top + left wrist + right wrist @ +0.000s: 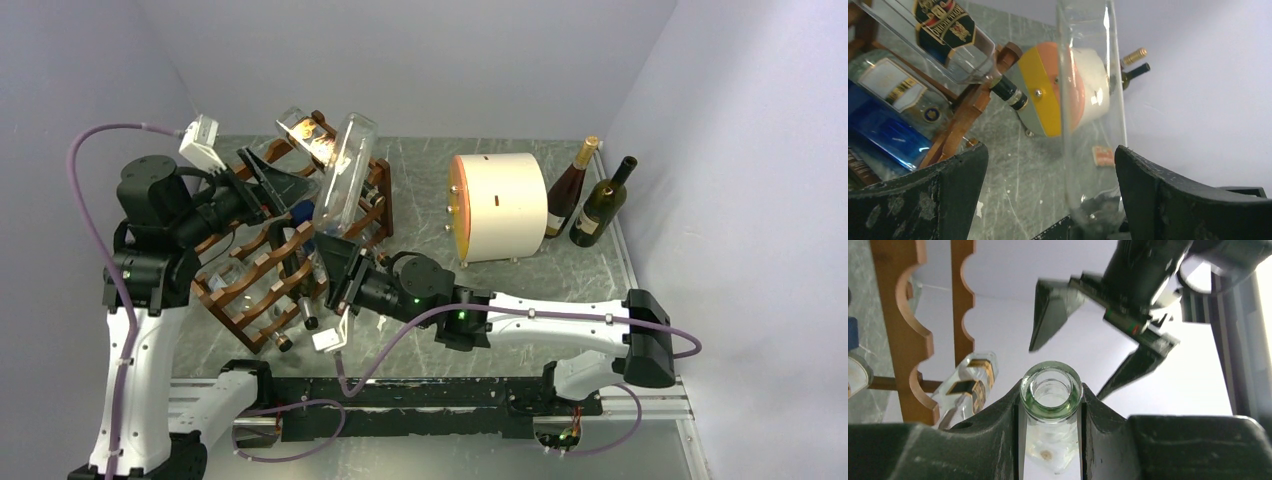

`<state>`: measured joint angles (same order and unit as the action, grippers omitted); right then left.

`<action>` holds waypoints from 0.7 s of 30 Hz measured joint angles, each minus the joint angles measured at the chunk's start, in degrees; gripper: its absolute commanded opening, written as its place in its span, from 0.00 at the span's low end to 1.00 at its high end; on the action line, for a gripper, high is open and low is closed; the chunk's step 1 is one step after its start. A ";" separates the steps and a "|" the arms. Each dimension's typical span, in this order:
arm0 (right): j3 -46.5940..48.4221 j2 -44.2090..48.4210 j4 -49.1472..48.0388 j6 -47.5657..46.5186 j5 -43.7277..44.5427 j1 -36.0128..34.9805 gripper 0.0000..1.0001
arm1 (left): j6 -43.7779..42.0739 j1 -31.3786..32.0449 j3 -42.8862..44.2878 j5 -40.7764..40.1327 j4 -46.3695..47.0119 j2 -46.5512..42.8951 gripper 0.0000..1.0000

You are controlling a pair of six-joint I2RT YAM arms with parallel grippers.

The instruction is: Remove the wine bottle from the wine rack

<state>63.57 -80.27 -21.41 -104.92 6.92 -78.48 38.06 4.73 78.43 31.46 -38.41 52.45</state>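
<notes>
A clear glass wine bottle (347, 172) stands tilted, base up, over the right end of the reddish-brown wine rack (262, 268). My right gripper (335, 262) is shut on its neck; in the right wrist view the green-tinted mouth (1051, 389) sits clamped between the fingers (993, 430). My left gripper (278, 186) is open beside the bottle's body. In the left wrist view the glass body (1091, 100) passes between the spread fingers (953, 185), close to the right one and apart from the left one.
Several other bottles lie in the rack, among them a labelled clear one (308, 135) and a blue one (885, 132). A cream drum (503, 206) lies on its side at mid-table. Two dark wine bottles (568, 190) (602, 206) stand near the right wall.
</notes>
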 measured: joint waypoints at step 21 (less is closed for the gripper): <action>5.42 16.94 -2.16 21.16 31.47 12.07 0.00 | -0.94 0.00 -1.53 -6.99 -0.98 -4.35 1.00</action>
<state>68.99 -63.33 -23.57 -83.77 38.39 -66.41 37.12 4.73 76.90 24.47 -39.40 48.10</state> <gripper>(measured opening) 0.357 0.997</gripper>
